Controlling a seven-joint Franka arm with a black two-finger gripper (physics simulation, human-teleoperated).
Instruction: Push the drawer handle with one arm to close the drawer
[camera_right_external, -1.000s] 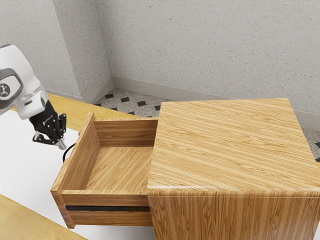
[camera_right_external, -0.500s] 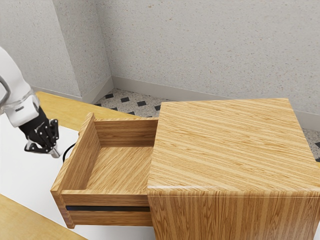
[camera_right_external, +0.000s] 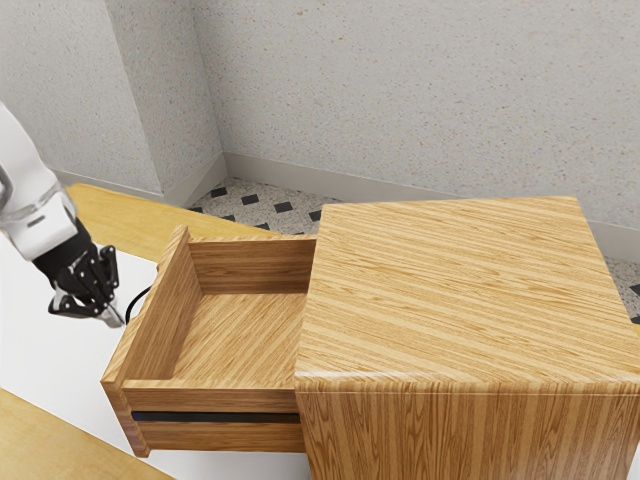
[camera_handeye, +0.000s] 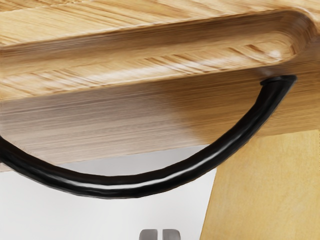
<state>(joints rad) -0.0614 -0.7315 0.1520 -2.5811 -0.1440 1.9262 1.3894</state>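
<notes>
My gripper (camera_right_external: 114, 319) is at the exterior view's left, its fingertips together, just outside the drawer front and close to the black curved handle (camera_right_external: 134, 300). Whether it touches the handle cannot be told there. In the wrist view the tips of my gripper (camera_handeye: 160, 234) stand side by side with a thin gap, apart from the arched handle (camera_handeye: 125, 187). Nothing is held. The wooden drawer (camera_right_external: 240, 335) is pulled well out of its cabinet (camera_right_external: 460, 290); its inside holds nothing.
The cabinet fills much of the exterior view's right. A white surface (camera_right_external: 50, 370) lies under the arm and drawer, with yellow wooden table (camera_right_external: 130, 212) beyond it. A speckled wall (camera_right_external: 400, 100) rises behind.
My hand has drawn back toward the exterior view's left and lowered, then shifted slightly down and back toward the handle. The drawer has not moved.
</notes>
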